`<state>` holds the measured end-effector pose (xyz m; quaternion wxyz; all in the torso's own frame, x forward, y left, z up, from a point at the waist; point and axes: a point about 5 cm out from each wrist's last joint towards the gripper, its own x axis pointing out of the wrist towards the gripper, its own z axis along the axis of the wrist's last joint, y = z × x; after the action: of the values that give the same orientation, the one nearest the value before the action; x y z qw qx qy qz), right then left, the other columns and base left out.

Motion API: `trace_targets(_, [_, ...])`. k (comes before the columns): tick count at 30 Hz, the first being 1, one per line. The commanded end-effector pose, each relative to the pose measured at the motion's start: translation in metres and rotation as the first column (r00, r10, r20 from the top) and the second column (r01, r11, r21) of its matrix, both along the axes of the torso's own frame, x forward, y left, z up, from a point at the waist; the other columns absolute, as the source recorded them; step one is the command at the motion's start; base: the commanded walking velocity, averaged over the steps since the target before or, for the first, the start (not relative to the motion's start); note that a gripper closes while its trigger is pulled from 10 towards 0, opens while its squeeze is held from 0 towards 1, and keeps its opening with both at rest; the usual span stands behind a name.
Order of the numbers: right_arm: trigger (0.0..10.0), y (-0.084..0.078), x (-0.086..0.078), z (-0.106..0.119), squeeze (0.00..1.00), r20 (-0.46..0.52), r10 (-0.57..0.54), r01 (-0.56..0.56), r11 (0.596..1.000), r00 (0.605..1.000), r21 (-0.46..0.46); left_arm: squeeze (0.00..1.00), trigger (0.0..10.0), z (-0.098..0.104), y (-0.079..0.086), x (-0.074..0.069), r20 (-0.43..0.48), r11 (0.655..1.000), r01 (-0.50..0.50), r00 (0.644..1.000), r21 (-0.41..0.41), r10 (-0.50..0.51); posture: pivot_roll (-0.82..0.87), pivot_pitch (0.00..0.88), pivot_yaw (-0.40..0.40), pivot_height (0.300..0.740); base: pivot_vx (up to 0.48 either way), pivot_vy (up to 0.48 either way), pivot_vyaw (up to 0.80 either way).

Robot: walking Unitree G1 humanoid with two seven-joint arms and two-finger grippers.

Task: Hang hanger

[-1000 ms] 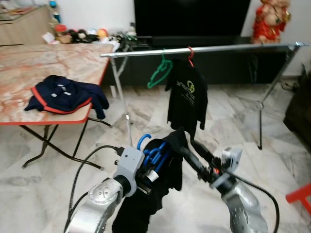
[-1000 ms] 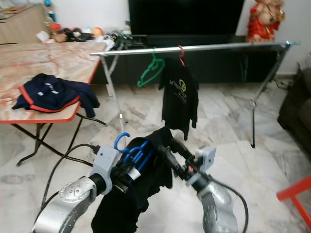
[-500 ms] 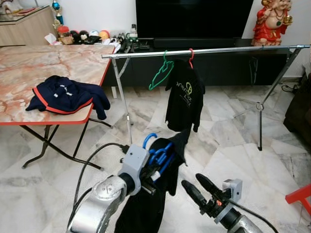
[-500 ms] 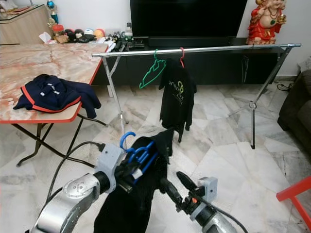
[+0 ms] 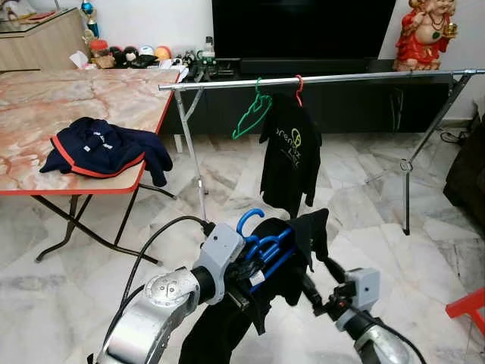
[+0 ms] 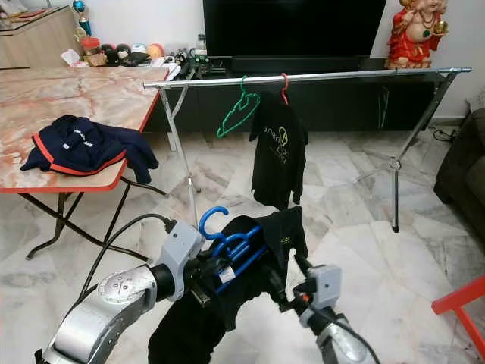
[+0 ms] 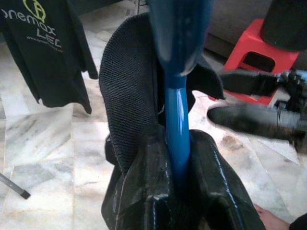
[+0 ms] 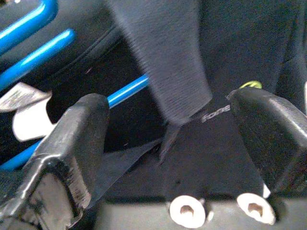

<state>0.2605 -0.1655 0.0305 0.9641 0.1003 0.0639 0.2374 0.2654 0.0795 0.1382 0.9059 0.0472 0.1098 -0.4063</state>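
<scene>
Blue hanger [image 5: 261, 244] carrying a black garment [image 5: 250, 303] is held up in the left gripper [image 5: 246, 269], in the foreground of a living room and well short of the metal clothes rail [image 5: 318, 80]. In the left eye view the floor is pale marble tile [image 5: 424, 243]; a green hanger [image 5: 250, 117] hangs empty on the rail beside a black T-shirt [image 5: 290, 155] on a red hanger [image 5: 298, 82]. A folding tabletop [image 5: 76, 98] of marbled pink with a red edge stands to the robot's left, bearing a crumpled navy jacket [image 5: 102, 148]. A dark television [image 5: 303, 30] fills the far wall, with a red figurine [image 5: 423, 34] at its right. The right gripper [image 5: 318, 284] reaches toward the black cloth from the right, its tips in front of the fabric.

The right eye view shows a red stool [image 6: 462, 307] cut off at the edge.

In the left wrist view the jaws are clamped on the blue hanger's stem [image 7: 177, 129], black cloth bunched about them; the right gripper shows blurred beyond.

In the right wrist view the jaws stand wide, one black finger [image 8: 72, 139] on either side of a hanging strip of dark fabric [image 8: 163, 62], blue hanger bars behind. Whether the fingers touch the cloth cannot be told.
</scene>
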Motion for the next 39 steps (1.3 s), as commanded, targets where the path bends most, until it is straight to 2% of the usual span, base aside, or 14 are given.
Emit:
trace_targets(1, [10.0, 0.001, -0.002, -0.005, 0.0, -0.016, 0.001, -0.001, 1.0, 1.0, -0.013, 0.0, 10.0, 0.013, -0.006, -0.005, 0.038, 0.998, 0.057, 0.998, -0.024, -0.056, -0.02, 0.054, 0.009, 0.74, 0.0, 0.0, 0.0])
trace_targets(5, [10.0, -0.004, 0.0, -0.012, 0.0, -0.019, -0.027, 0.025, 0.996, 0.999, -0.083, 0.0, 10.0, 0.016, -0.008, -0.007, 0.041, 0.996, 0.089, 0.995, -0.019, -0.088, -0.02, 0.057, 0.01, 0.74, 0.0, 0.0, 0.0])
trace_targets(8, [10.0, -0.009, 0.005, -0.012, 0.0, -0.006, -0.088, 0.086, 0.983, 0.996, -0.161, 0.0, 10.0, 0.019, -0.01, -0.009, 0.043, 0.992, 0.119, 0.992, -0.035, -0.117, -0.02, 0.058, 0.011, 0.74, 0.0, 0.0, 0.0])
trace_targets(12, [10.0, -0.009, 0.011, -0.008, 0.0, 0.019, -0.128, 0.129, 0.979, 0.992, -0.158, 0.0, 10.0, 0.02, -0.012, -0.011, 0.04, 0.989, 0.143, 0.989, -0.04, -0.142, -0.03, 0.062, 0.017, 0.74, 0.0, 0.0, 0.0])
trace_targets(14, [10.0, -0.003, 0.017, -0.005, 0.0, 0.027, -0.126, 0.129, 0.983, 0.992, -0.132, 0.0, 10.0, 0.02, -0.012, -0.012, 0.037, 0.988, 0.149, 0.988, -0.035, -0.147, -0.02, 0.063, 0.015, 0.74, 0.0, 0.0, 0.0])
trace_targets(23, [10.0, 0.009, 0.018, -0.01, 0.0, -0.001, -0.045, 0.045, 0.993, 0.999, -0.11, 0.0, 10.0, 0.021, -0.014, -0.015, 0.039, 0.985, 0.166, 0.986, -0.045, -0.165, -0.01, 0.058, 0.014, 0.74, 0.0, 0.0, 0.0])
trace_targets(24, [0.0, 0.009, 0.018, -0.01, 0.0, 0.0, -0.049, 0.049, 0.994, 0.999, -0.102, 0.0, 10.0, 0.021, -0.014, -0.015, 0.039, 0.985, 0.167, 0.985, -0.045, -0.166, -0.01, 0.057, 0.012, 0.74, 0.0, 0.0, 0.0])
trace_targets(35, [0.0, 0.006, 0.022, -0.008, 0.0, 0.008, -0.106, 0.106, 0.99, 0.994, -0.093, 0.0, 10.0, 0.022, -0.015, -0.017, 0.039, 0.983, 0.179, 0.983, -0.051, -0.177, -0.01, 0.054, 0.01, 0.74, 0.0, 0.0, 0.0])
trace_targets(39, [0.0, -0.002, 0.026, -0.006, 0.0, 0.026, -0.18, 0.181, 0.976, 0.983, -0.119, 0.0, 10.0, 0.021, -0.015, -0.018, 0.037, 0.982, 0.179, 0.983, -0.052, -0.178, -0.01, 0.054, 0.011, 0.74, 0.0, 0.0, 0.0])
